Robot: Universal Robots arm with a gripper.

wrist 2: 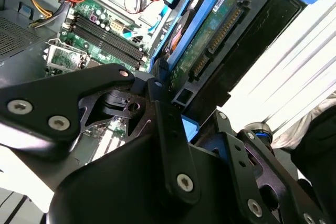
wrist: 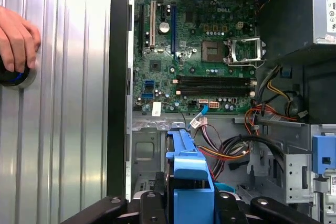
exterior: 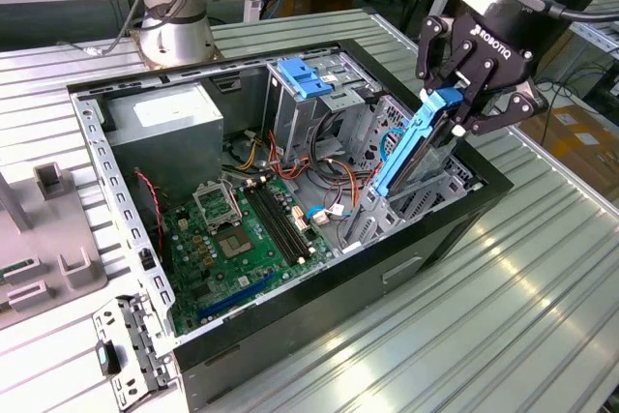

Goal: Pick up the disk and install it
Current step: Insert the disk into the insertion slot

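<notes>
The disk (exterior: pixel 411 147) stands on edge, tilted, in its blue carrier frame, with its lower end down in the drive bay at the open case's end on the exterior view's right. My gripper (exterior: pixel 455 108) is shut on its upper end, black fingers on either side of the blue frame. In the second wrist view the disk's green circuit board (wrist 2: pixel 210 40) and connector face outward beyond the finger links. In the first wrist view the blue carrier (wrist: pixel 189 166) rises between the fingers above the bay's metal cage.
The open computer case (exterior: pixel 106 176) lies on a ribbed metal table, with motherboard (exterior: pixel 242 229), grey power-supply box (exterior: pixel 164 132), a light-blue bracket (exterior: pixel 305 74) and loose cables (wrist: pixel 236 150) beside the bay. A person's hand (wrist: pixel 16 40) rests on a dark round object outside the case.
</notes>
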